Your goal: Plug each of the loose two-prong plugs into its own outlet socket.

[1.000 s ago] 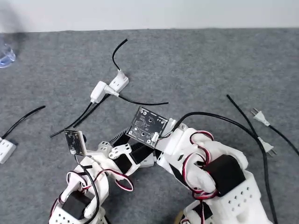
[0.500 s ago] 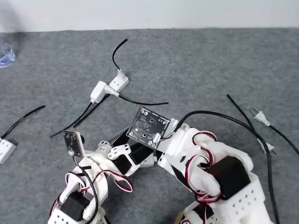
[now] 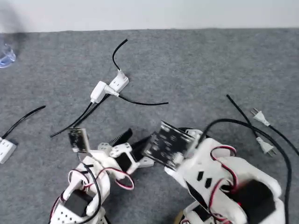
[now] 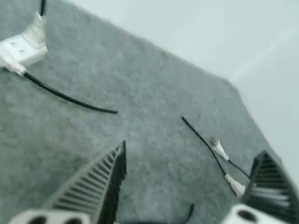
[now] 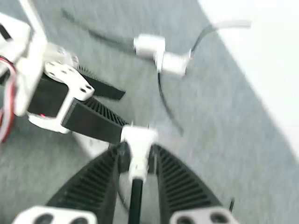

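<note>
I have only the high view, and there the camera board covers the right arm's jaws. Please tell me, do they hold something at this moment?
Observer: Yes. The right wrist view shows the right gripper shut on a white connector with a black cord; I cannot see its prongs.
Operator: And the left jaws?
Observer: The left wrist view shows the left gripper open wide, with nothing between.
Operator: Are both arms close?
Observer: In the right wrist view, one left jaw tip lies right beside the white connector; touching or not, I cannot tell.
</note>
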### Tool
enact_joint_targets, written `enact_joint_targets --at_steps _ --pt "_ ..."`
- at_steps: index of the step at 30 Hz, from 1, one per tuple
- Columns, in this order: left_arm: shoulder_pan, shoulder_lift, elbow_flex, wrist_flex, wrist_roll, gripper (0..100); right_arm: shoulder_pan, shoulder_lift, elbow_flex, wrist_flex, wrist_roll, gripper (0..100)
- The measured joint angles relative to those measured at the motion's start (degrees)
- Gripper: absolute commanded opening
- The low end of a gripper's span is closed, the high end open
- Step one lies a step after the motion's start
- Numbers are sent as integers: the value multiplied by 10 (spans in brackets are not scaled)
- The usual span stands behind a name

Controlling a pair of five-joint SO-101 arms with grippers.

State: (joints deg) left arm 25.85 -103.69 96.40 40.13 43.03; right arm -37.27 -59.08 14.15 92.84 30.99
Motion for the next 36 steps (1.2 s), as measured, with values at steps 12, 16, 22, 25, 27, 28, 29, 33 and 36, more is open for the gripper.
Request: enact_joint_targets --at_steps 12,16,22,25,27,28,29,33,36 --pt "-3 0 0 3 0 396 17 -6 27 -20 2 9" --pt "-3 0 0 3 0 396 53 -13 62 -40 15 9" --pt "-78 0 0 3 0 396 108 63 77 -68 22 9" --pt "-157 0 0 3 0 396 107 127 57 -68 22 9" --pt "-219 0 0 3 0 396 107 169 29 -65 22 9" --pt "-248 0 0 3 0 396 107 189 13 -62 22 9" --pt "-278 0 2 7 -4 396 106 208 -1 -59 22 9" --pt "-349 0 4 62 -58 396 78 287 -53 -37 37 9" --pt "-376 0 4 133 -118 396 40 353 -90 -22 55 9"
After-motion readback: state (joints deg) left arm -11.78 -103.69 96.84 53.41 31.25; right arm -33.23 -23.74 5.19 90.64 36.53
